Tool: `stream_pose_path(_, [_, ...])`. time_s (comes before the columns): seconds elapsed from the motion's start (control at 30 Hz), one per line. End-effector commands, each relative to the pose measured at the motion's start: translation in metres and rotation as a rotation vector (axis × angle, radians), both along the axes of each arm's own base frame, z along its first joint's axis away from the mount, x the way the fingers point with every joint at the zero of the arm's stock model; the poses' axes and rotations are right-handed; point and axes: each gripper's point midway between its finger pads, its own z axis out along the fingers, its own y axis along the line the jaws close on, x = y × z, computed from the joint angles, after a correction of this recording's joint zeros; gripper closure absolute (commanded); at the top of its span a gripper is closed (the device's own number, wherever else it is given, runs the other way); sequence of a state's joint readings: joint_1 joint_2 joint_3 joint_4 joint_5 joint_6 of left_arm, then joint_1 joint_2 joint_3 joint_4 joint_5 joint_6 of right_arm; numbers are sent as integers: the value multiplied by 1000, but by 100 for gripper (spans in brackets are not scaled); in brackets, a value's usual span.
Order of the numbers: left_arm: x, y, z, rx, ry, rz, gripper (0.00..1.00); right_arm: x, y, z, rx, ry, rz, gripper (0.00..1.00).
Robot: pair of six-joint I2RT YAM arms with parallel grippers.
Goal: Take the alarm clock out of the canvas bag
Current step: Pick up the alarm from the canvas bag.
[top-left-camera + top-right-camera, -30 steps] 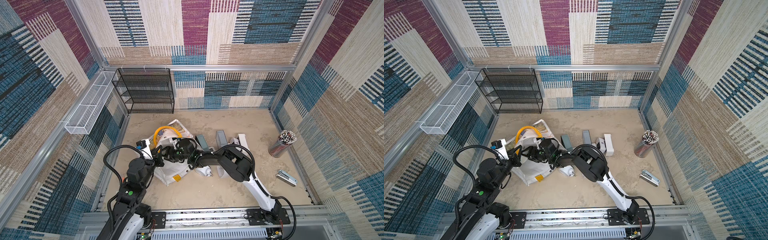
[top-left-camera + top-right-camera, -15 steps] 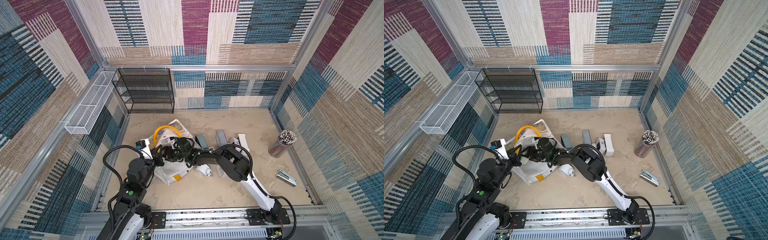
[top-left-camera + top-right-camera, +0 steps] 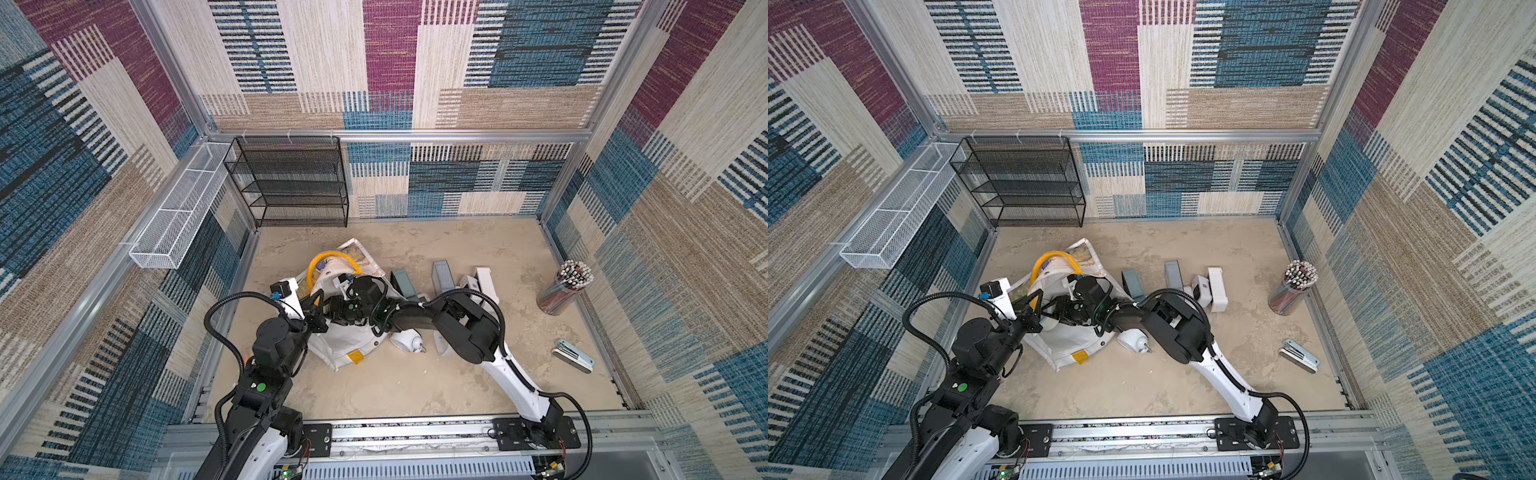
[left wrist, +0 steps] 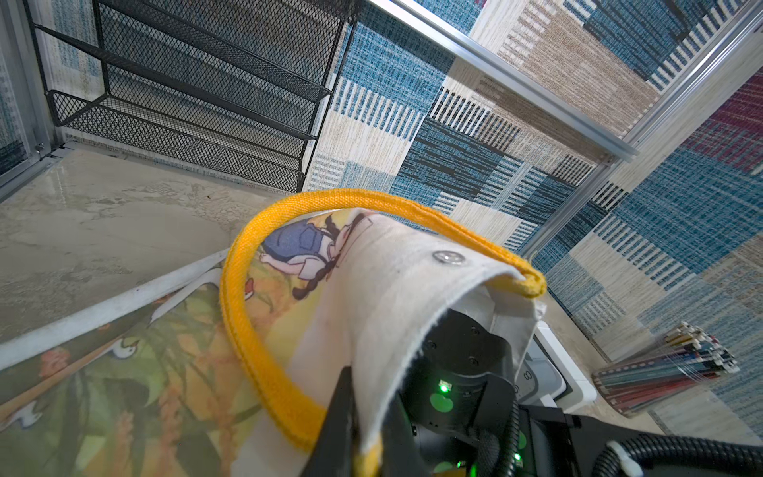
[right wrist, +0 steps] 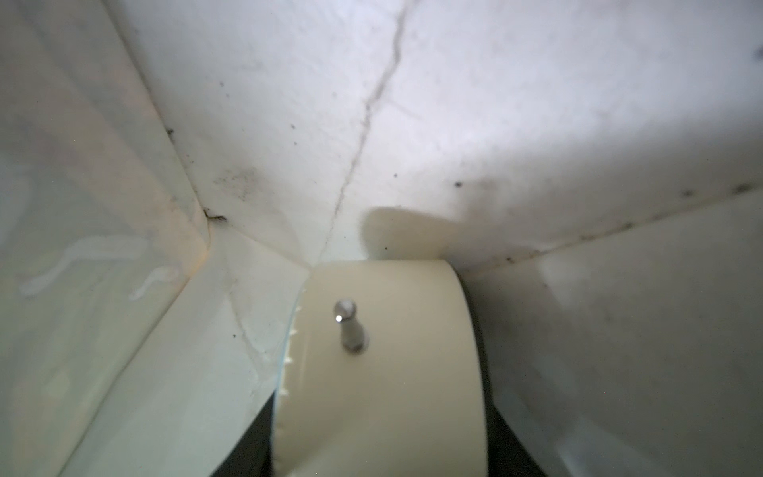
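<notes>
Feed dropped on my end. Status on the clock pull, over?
Left gripper shut on canvas bag rim, holding mouth open. Right gripper inside bag, jaws either side of cream alarm clock; grip unconfirmed. Only bag fabric around it.

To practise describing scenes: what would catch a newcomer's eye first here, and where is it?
The white, yellow-handled canvas bag stands out, left of centre on the table, with the left gripper pinching its rim and the right arm reaching inside. In the right wrist view a cream alarm clock lies in there.

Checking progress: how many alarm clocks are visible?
2. An alarm clock lies inside the canvas bag; a second clock sits on the table beside it. Others may be hidden.
</notes>
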State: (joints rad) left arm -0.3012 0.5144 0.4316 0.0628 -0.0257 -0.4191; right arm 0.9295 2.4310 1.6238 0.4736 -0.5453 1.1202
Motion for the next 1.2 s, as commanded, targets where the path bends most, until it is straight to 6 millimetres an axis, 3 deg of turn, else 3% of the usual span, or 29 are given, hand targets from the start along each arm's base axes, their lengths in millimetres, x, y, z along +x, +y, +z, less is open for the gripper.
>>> stream_pose_path(0.0, [2,5,19,-24,-71,30,100,0,0,22,43,-44,3,59])
stream_pose_path(0.1, [2,12,17,-9,-59,68,100,2,-2,37,41,-85,-5,65])
stream_pose_path(0.37, [4,27,8,50,-25,153,100,1,-19,66,19,-190,-42,66])
stream_pose_path(0.57, [5,34,3,67,-2,190,100,-7,-33,76,-5,-239,-39,67])
stream_pose_path(0.8, [5,46,6,84,26,261,100,-20,-50,87,-27,-297,-18,67])
stream_pose_path(1.17, [14,47,7,103,105,282,100,-50,-92,116,-18,-428,7,67])
